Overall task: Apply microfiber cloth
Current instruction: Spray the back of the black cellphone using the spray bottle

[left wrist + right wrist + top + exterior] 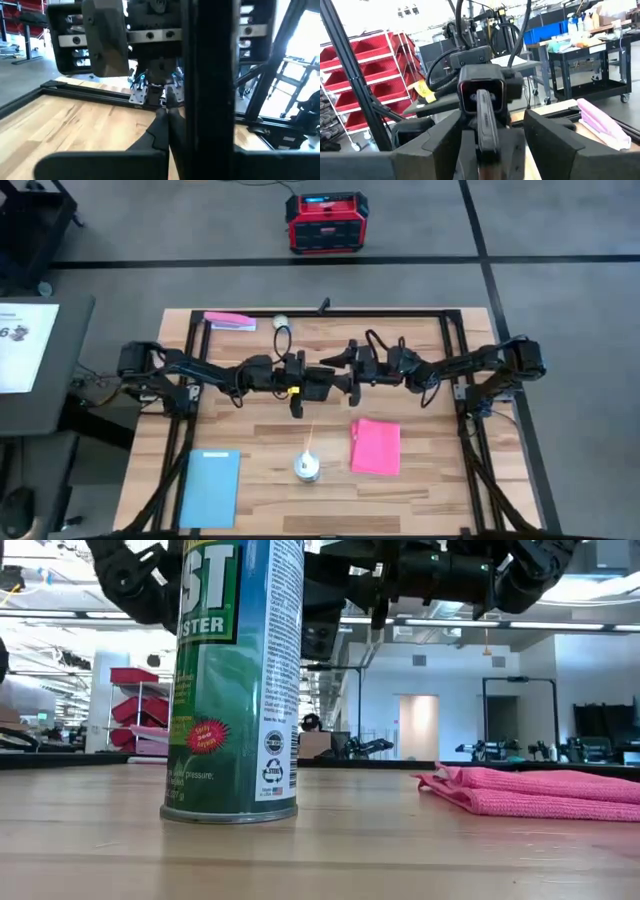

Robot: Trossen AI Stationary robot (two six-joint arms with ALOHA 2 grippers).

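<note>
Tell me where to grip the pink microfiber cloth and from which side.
Pinch an edge of the microfiber cloth from straight above. It lies flat and folded on the table, so only its layered edges, seen in the low view, offer anything to pinch.

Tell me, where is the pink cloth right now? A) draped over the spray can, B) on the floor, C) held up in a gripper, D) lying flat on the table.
D. The microfiber cloth lies folded on the wooden table, to one side of the spray can, with both arms up above it and touching neither.
</note>
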